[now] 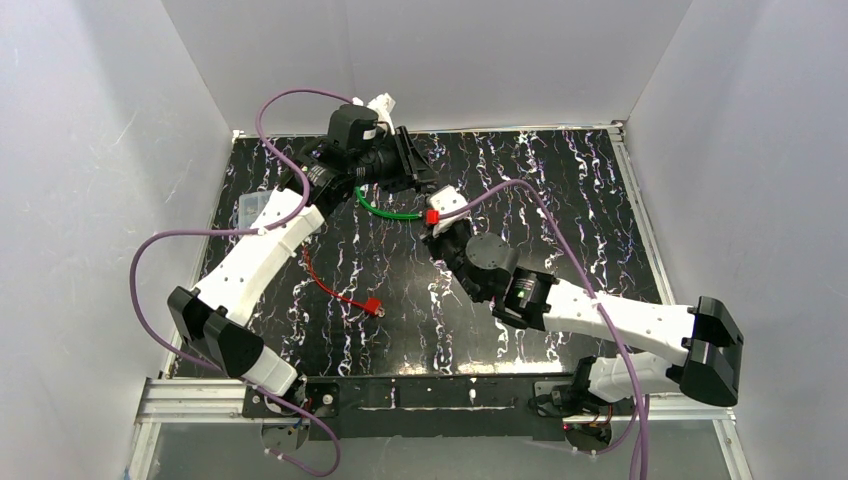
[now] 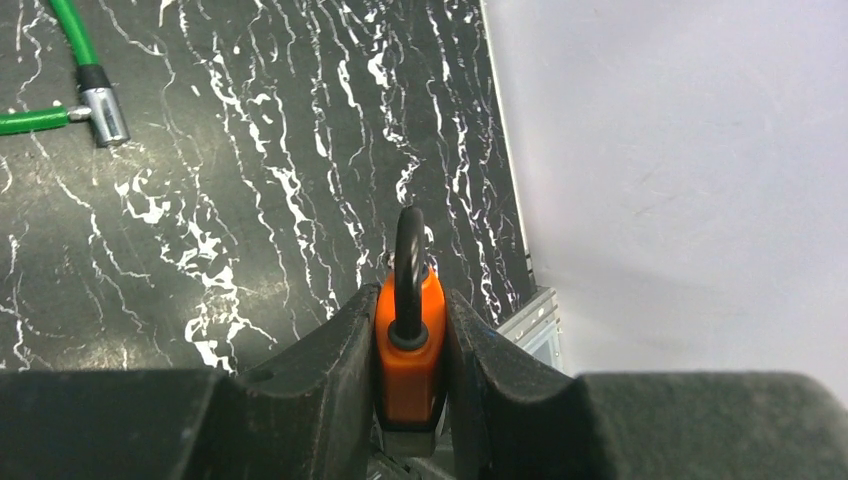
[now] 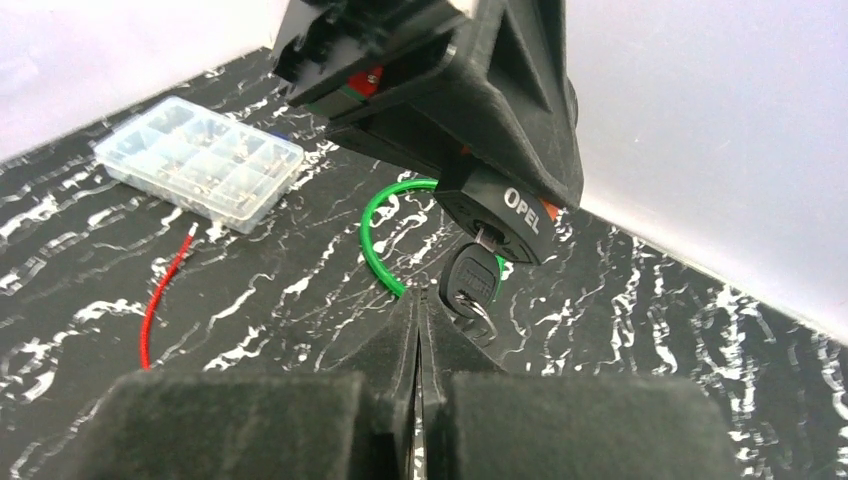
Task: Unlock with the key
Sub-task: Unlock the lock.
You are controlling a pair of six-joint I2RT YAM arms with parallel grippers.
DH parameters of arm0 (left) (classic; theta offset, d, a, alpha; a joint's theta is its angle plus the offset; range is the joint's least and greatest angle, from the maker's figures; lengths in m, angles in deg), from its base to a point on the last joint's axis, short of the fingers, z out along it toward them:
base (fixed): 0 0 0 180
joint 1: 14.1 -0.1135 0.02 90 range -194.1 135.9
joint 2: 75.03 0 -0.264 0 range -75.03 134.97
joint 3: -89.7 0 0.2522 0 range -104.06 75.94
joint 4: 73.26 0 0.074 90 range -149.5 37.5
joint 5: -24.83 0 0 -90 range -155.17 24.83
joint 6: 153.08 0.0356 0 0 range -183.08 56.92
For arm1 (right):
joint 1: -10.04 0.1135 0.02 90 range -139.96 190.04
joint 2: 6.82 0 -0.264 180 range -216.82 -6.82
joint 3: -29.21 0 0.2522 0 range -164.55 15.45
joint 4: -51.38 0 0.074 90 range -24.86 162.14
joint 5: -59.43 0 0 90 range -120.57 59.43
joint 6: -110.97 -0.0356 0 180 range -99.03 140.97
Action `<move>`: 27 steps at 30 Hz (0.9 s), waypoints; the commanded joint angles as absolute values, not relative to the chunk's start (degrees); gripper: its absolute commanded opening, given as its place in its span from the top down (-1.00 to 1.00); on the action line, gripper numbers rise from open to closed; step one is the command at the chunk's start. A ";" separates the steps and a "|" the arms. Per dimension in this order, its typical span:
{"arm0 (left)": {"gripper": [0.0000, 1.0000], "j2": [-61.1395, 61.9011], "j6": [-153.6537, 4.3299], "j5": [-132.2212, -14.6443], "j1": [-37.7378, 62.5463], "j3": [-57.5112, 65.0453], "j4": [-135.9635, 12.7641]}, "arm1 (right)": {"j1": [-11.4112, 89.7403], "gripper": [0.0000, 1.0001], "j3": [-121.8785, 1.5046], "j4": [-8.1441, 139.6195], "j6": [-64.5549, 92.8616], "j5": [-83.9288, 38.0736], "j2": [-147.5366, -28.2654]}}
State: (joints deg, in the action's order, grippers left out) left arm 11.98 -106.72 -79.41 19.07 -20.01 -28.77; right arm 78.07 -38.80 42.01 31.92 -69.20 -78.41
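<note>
My left gripper [image 2: 410, 305] is shut on an orange padlock [image 2: 408, 372], whose black shackle [image 2: 408, 262] points away from the wrist. In the right wrist view the padlock's black underside [image 3: 505, 215], marked OPEL, faces my right gripper [image 3: 420, 302]. A black-headed key [image 3: 472, 278] sticks in its keyhole, with a metal ring [image 3: 483, 320] hanging from it. The right fingers are pressed together with nothing between them. The key's head lies just right of their tips, outside the jaws. From above, both grippers meet at the back middle of the table, left [image 1: 410, 165] and right [image 1: 437, 225].
A green cable loop [image 1: 385, 208] with a metal connector [image 2: 103, 110] lies under the grippers. A red wire [image 1: 340, 288] lies on the black marbled table [image 1: 580, 200]. A clear compartment box [image 3: 200, 160] sits at the left. White walls stand close behind the padlock.
</note>
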 commanded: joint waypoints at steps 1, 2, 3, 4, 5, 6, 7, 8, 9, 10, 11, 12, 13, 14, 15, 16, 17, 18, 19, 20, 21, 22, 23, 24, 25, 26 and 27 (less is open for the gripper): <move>1.00 6.99 -105.98 -82.99 19.02 -19.22 -32.66 | 75.82 0.97 -37.37 39.73 22.91 -68.36 -74.08; 1.00 6.85 -106.05 -83.25 18.97 -19.05 -32.88 | 75.30 0.97 -36.98 39.98 21.74 -67.85 -73.20; 1.00 6.71 -106.05 -83.44 19.02 -18.83 -32.98 | 74.61 0.97 -36.60 40.17 19.80 -67.20 -72.57; 1.00 6.58 -106.10 -83.59 19.04 -18.74 -33.09 | 73.79 0.97 -36.13 40.43 18.02 -66.42 -71.73; 1.00 6.43 -106.03 -83.70 19.04 -18.63 -33.25 | 73.05 0.97 -35.63 40.70 16.14 -65.78 -70.93; 1.00 6.33 -105.94 -83.83 19.04 -18.67 -33.36 | 72.11 0.97 -34.76 40.82 14.30 -65.09 -70.15; 1.00 6.24 -105.92 -83.94 19.00 -18.75 -33.54 | 71.18 0.97 -34.11 41.00 12.34 -64.20 -69.31; 1.00 6.27 -105.96 -84.07 19.03 -18.85 -33.59 | 70.18 0.97 -33.34 41.07 10.35 -63.47 -68.55; 1.00 6.27 -106.01 -84.31 19.04 -18.93 -33.68 | 69.31 0.97 -32.77 41.06 8.82 -62.71 -67.95; 1.00 6.23 -106.11 -84.44 19.04 -18.97 -33.87 | 68.57 0.97 -32.33 41.10 7.45 -62.06 -67.46; 1.00 6.19 -106.31 -84.43 19.02 -18.98 -33.91 | 68.07 0.97 -32.07 41.13 6.72 -61.63 -67.23; 1.00 6.21 -106.44 -84.48 19.03 -18.93 -33.96 | 67.96 0.97 -32.13 41.14 6.75 -61.33 -67.23; 1.00 6.19 -106.43 -84.44 19.02 -18.94 -33.93 | 67.96 0.97 -32.48 41.41 7.20 -60.83 -67.47; 1.00 6.12 -106.53 -84.42 19.03 -18.98 -33.96 | 67.96 0.97 -32.98 42.38 7.75 -60.05 -67.74; 1.00 6.22 -106.51 -84.48 18.98 -18.94 -34.16 | 67.96 0.94 -33.32 43.23 7.87 -59.29 -67.77; 1.00 6.20 -106.39 -84.61 19.00 -18.97 -34.52 | 67.96 0.77 -33.22 43.85 7.30 -58.83 -67.48; 1.00 6.14 -106.23 -84.86 18.97 -18.95 -34.99 | 67.92 0.64 -32.90 44.10 6.49 -58.53 -66.74; 1.00 6.06 -105.71 -85.59 18.92 -18.90 -35.86 | 67.75 0.51 -32.12 44.08 5.55 -58.04 -65.48; 1.00 5.95 -105.22 -86.64 18.87 -18.64 -36.89 | 67.32 0.39 -31.33 44.37 4.60 -56.95 -63.67; 1.00 5.82 -104.89 -87.93 18.83 -18.51 -37.90 | 66.46 0.34 -30.71 45.17 3.04 -55.03 -61.56; 1.00 5.68 -104.56 -89.30 18.75 -18.34 -38.77 | 65.47 0.30 -30.06 46.21 1.33 -52.87 -59.42; 1.00 5.43 -104.45 -91.20 18.66 -17.67 -40.49 | 64.27 0.27 -29.32 47.02 -0.21 -49.70 -56.73; 1.00 5.18 -104.62 -94.31 18.55 -16.71 -42.81 | 63.15 0.26 -28.14 47.47 -1.77 -46.78 -54.05; 1.00 4.83 -104.88 -96.48 18.45 -15.72 -44.84 | 61.87 0.25 -27.24 47.77 -3.16 -43.78 -51.53; 1.00 4.45 -105.47 -98.84 18.43 -14.34 -47.73 | 60.43 0.24 -26.68 48.32 -4.64 -40.06 -48.72; 1.00 4.07 -106.20 -101.61 18.42 -12.74 -51.43 | 58.72 0.23 -26.39 48.99 -6.31 -36.24 -46.84; 1.00 3.72 -106.61 -103.56 18.44 -11.58 -55.45 | 57.20 0.23 -26.32 49.39 -7.74 -31.81 -45.61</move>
State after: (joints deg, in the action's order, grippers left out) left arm 8.72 -105.59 -91.80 18.68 -14.89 -40.81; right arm 61.85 -26.77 49.40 0.17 -47.85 -52.63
